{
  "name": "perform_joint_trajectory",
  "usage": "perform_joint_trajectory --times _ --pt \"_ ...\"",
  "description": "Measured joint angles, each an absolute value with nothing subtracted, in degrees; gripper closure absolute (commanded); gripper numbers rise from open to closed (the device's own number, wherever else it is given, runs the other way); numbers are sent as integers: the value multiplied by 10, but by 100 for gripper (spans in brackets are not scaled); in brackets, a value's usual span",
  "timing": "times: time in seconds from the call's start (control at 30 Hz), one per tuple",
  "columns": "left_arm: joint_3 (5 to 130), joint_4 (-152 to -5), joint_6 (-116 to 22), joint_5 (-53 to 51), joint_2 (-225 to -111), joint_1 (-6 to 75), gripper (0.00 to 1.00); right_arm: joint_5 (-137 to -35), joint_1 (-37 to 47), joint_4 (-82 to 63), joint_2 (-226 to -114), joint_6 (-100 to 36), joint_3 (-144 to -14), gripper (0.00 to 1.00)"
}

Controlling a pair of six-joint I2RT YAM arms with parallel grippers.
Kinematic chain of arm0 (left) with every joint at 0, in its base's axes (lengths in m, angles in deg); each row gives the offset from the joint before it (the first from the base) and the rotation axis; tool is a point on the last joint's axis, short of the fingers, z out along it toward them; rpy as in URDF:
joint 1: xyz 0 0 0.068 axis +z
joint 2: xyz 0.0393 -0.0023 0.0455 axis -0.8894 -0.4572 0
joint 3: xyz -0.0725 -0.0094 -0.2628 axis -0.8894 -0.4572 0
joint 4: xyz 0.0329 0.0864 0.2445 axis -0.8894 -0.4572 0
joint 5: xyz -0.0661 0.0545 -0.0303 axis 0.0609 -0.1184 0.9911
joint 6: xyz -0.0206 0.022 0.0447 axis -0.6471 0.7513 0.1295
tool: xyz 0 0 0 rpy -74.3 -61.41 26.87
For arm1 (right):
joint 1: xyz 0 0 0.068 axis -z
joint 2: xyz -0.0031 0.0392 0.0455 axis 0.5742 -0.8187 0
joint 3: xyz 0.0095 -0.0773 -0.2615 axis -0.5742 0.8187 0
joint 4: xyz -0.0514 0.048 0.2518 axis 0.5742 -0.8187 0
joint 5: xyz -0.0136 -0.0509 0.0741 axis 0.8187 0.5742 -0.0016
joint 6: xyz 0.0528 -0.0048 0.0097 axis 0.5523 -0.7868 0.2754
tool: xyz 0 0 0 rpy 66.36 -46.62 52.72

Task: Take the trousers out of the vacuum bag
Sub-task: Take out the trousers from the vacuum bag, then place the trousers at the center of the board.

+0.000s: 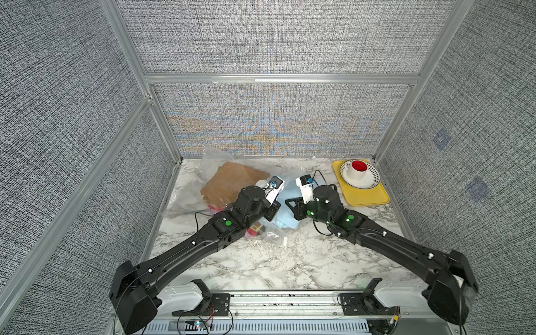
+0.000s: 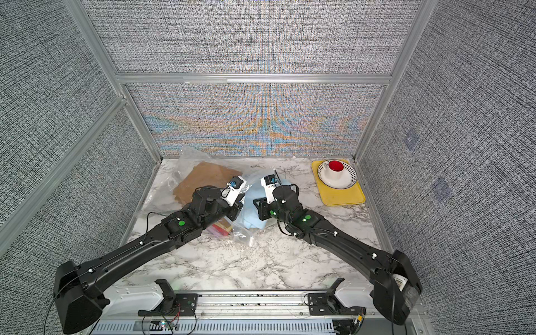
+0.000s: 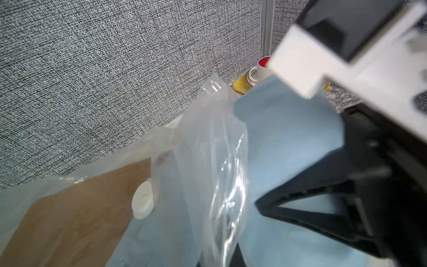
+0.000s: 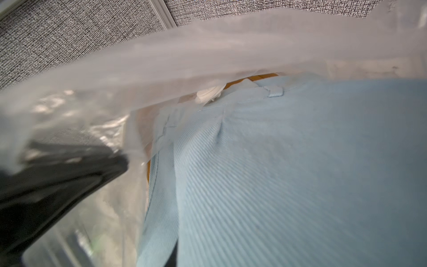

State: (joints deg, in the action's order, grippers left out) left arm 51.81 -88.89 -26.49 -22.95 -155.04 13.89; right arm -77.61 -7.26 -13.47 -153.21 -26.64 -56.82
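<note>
Marble table (image 1: 261, 261): vacuum bag (image 1: 185, 203), yellow tray (image 1: 368, 195)

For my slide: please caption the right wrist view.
Light blue ribbed cloth trousers partly under a crinkly clear plastic vacuum bag.

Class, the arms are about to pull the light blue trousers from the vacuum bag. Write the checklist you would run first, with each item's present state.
1. Left gripper shut: ok.
2. Its hold on the vacuum bag: cannot tell; the fingertips are hidden.
3. Right gripper gripping the light blue trousers: cannot tell; it lies against the cloth.
4. Light blue trousers partly clear of the film: ok.
5. Mustard brown trousers out: not ok; inside the bag.
6. Yellow tray apart from both grippers: ok.
</note>
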Motion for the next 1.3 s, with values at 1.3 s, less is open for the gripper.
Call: perform_joint_trajectory --times 1.3 --pt "548 -1057 -408 -347 -1456 275 100 -839 223 -302 -1386 -295 -628 100"
